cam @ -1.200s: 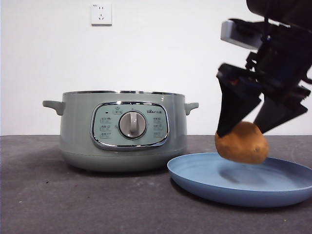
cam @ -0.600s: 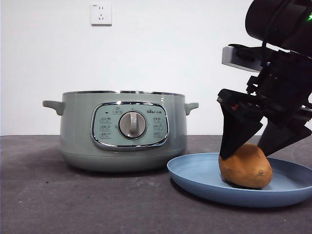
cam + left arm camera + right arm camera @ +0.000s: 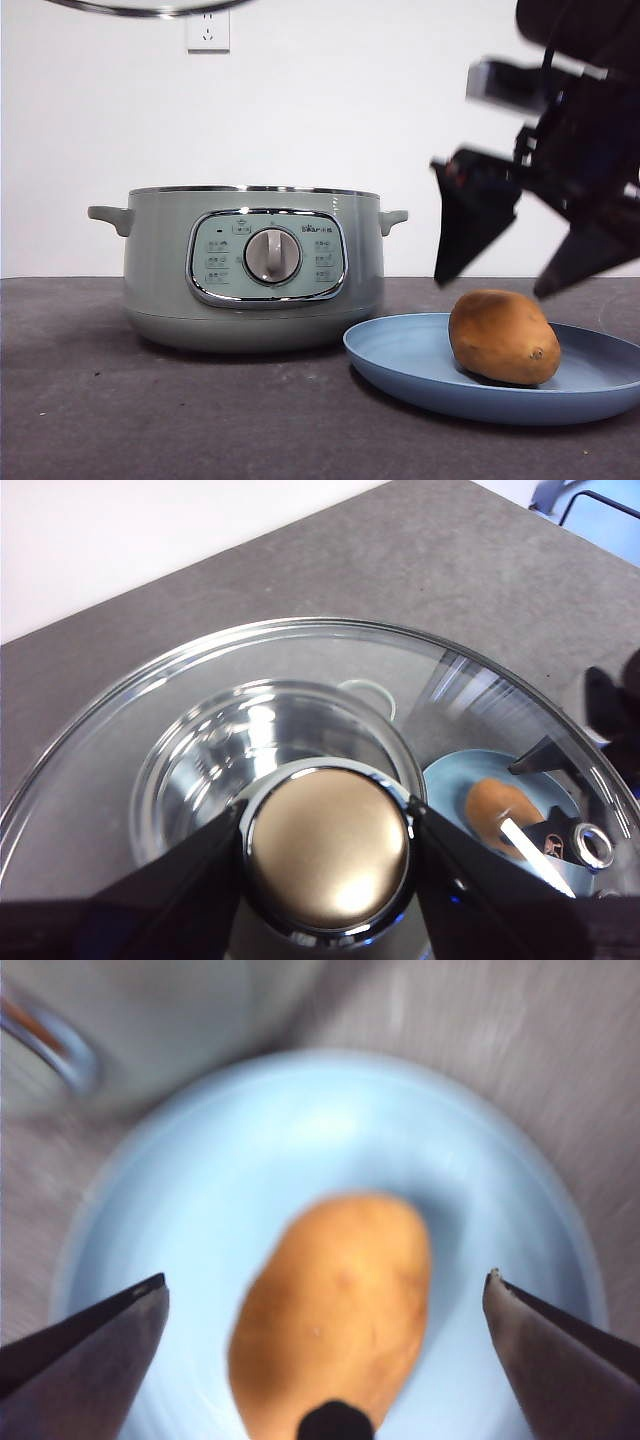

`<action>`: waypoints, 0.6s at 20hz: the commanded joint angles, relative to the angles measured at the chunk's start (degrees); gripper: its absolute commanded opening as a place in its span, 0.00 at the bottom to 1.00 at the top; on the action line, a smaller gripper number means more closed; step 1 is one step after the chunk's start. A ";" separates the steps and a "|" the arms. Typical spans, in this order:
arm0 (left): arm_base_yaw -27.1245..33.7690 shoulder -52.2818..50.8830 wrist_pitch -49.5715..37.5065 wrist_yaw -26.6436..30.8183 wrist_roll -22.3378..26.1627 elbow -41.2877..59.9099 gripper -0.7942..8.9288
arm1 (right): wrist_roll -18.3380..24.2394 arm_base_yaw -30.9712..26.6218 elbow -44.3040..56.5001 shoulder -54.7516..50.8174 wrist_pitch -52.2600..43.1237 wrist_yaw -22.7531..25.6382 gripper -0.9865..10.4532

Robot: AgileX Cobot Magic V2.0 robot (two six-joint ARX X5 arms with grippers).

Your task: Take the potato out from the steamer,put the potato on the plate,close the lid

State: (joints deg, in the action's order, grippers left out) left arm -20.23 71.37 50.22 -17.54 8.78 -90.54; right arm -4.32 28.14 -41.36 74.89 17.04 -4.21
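Observation:
The orange-brown potato [image 3: 503, 337] lies on the light-blue plate [image 3: 400, 365], right of the sage-green steamer [image 3: 250, 265], which stands open. My right gripper [image 3: 490, 288] hangs open just above the potato, not touching it. In the right wrist view the potato [image 3: 335, 1310] lies on the plate [image 3: 300, 1140] between the spread jaws of this gripper [image 3: 325, 1278]. My left gripper [image 3: 328, 825] is shut on the knob [image 3: 328, 865] of the glass lid [image 3: 150, 740], held high above the steamer [image 3: 200, 770]. The lid's metal rim [image 3: 150, 8] shows at the front view's top edge.
A dark grey table top [image 3: 150, 420] carries the steamer and the plate, with a white wall and a wall socket [image 3: 207, 28] behind. Through the lid, the plate [image 3: 450, 780] and the potato [image 3: 500, 810] show beside the steamer.
My right gripper lowered the potato onto the plate, opened, and rose off it. The lid's rim has come into the top of the front view.

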 commanded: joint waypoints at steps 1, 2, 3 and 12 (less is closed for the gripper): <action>-0.98 3.23 -4.76 -0.42 1.75 -0.70 0.07 | -0.39 -0.07 -0.94 -4.50 0.66 0.28 0.59; -1.31 4.83 -5.64 -0.28 2.32 -0.70 0.07 | -0.44 -0.07 -1.44 -7.08 1.64 0.39 0.59; -1.62 6.78 -6.60 -0.20 3.15 -0.70 0.07 | -1.11 -0.07 -2.12 -10.03 2.91 0.83 0.59; -2.71 20.04 -14.69 1.01 5.11 -0.70 0.07 | -1.79 -0.07 -10.03 -30.32 13.00 6.78 0.58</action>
State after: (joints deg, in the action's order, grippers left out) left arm -22.59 91.79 37.78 -15.81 13.06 -90.54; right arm -5.43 28.10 -51.37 44.49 30.13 2.46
